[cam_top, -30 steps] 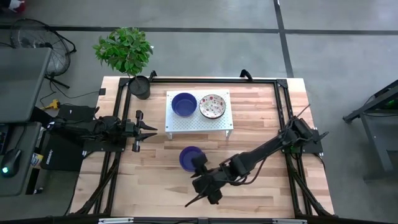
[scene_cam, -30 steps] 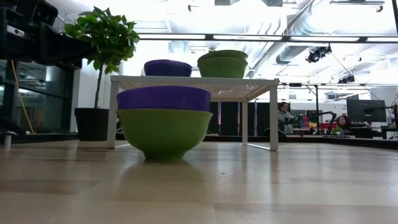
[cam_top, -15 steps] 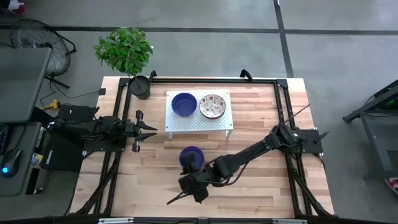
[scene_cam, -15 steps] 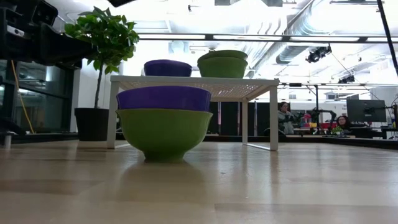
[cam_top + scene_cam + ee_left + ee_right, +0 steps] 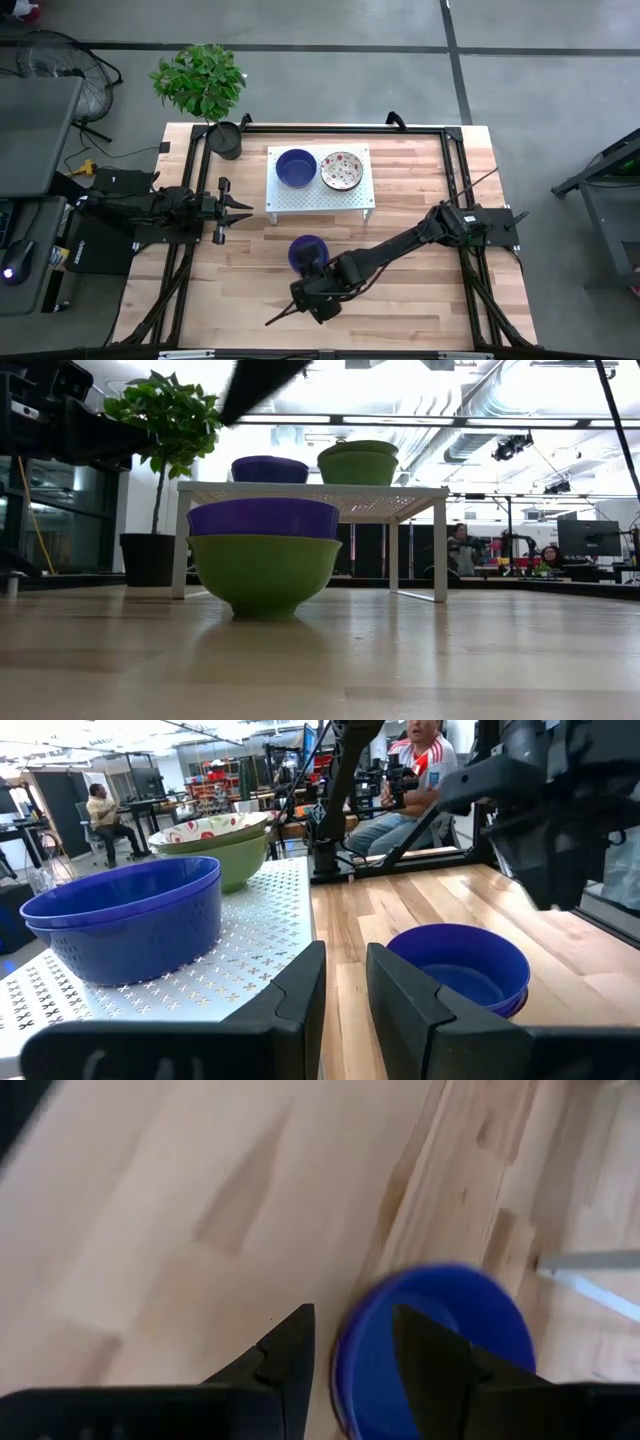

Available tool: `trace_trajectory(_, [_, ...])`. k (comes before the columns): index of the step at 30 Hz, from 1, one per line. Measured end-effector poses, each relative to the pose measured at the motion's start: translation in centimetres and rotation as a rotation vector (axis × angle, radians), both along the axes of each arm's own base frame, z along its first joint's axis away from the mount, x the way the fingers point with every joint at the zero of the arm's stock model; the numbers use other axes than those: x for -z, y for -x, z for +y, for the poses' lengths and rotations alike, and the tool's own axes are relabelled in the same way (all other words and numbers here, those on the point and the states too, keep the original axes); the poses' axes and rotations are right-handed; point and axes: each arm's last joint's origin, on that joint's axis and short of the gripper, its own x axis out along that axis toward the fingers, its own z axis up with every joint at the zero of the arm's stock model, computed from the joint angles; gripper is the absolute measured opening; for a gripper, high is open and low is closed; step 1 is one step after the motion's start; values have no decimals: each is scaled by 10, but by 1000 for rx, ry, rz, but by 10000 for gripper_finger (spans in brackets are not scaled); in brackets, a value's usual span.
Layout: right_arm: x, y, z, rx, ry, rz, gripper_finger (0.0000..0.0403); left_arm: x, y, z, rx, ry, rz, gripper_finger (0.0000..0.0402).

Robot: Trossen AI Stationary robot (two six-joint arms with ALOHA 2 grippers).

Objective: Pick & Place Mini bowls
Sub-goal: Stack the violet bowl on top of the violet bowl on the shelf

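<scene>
Right gripper over the near rim of the loose blue bowl, jaws apart

The blue bowl (image 5: 307, 252) sits on a green one on the table (image 5: 420, 200) at 6 o'clock of the white rack (image 5: 320, 196); the right gripper (image 5: 305, 292), empty, hangs at the bowl's 6 o'clock, far nearer than the left gripper (image 5: 238, 212), parked at 9 with fingers slightly parted. The rack holds a stack of blue bowls (image 5: 296, 167) and a stack with a floral bowl (image 5: 341, 170) on top, both top bowls empty

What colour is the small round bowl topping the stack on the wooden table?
Deep blue small round bowl, clearest in the high view.

I see two stacks of mini bowls (image 5: 296, 167) side by side on the rack (image 5: 320, 196), a third stack (image 5: 306, 251) on the bench (image 5: 420, 180) before it, the potted plant (image 5: 222, 135) behind-left.
</scene>
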Motion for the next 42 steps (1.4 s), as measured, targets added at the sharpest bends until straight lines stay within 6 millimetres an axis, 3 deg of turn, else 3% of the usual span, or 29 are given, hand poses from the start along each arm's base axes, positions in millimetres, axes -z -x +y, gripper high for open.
trace_trajectory(11, [5,10,-6,-59,75,130,124,0,0,0,0,0,0,72])
trace_trajectory(22, [6,5,-21,-42,42,165,124,0,0,0,0,0,0,72])
trace_trajectory(31, [21,0,-25,-53,16,216,124,0,0,0,0,0,0,72])
trace_trajectory(42, [22,-3,-29,-49,-1,215,124,0,0,0,0,0,0,72])
